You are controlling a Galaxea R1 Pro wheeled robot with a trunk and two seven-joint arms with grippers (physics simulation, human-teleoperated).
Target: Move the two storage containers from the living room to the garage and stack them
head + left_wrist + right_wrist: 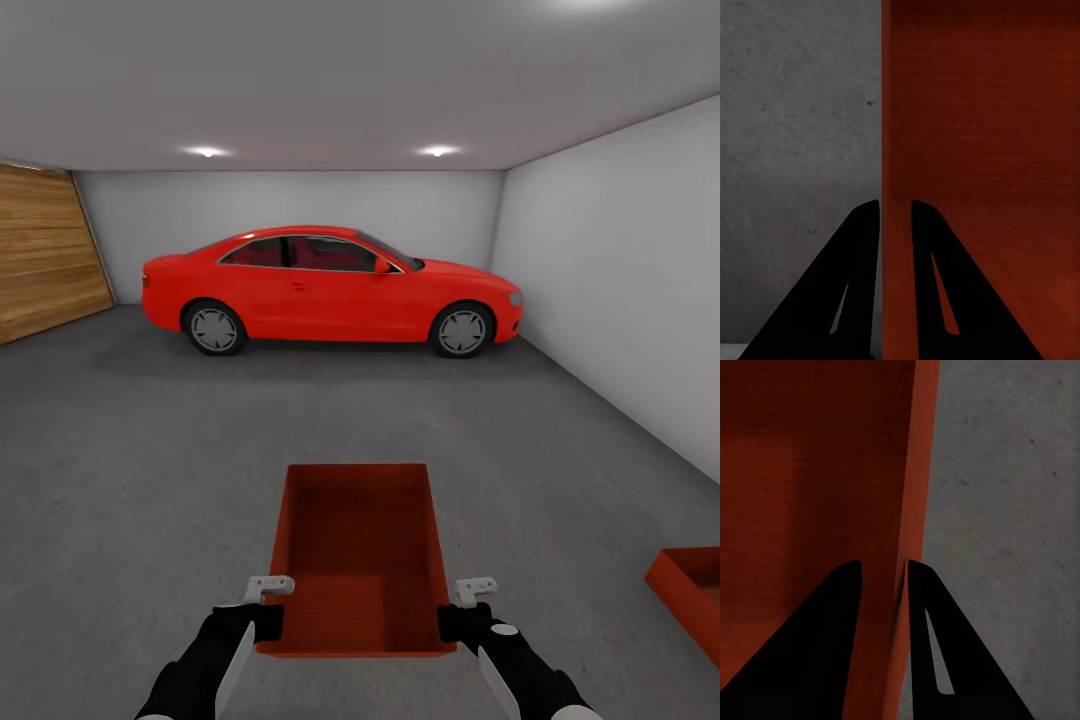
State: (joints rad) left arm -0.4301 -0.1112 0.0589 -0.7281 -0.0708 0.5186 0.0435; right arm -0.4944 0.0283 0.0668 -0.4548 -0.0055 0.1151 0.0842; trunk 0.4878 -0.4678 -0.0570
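Observation:
I am in the garage, over its dark grey concrete floor [150, 470]. A red-orange storage container [356, 555] hangs in front of me between both arms. My left gripper [270, 608] is shut on its left wall [886, 150], one finger inside the bin and one outside. On the opposite side, my right gripper [452, 612] is shut on the right wall [916, 510] in the same way. The second storage container [692, 598] rests on the floor at the lower right, cut off by the picture's edge.
A red car [330, 290] is parked across the far end. A pale grey wall [630, 300] runs along the right side, and a wooden garage door [45, 250] is at the left. Open concrete lies between me and the car.

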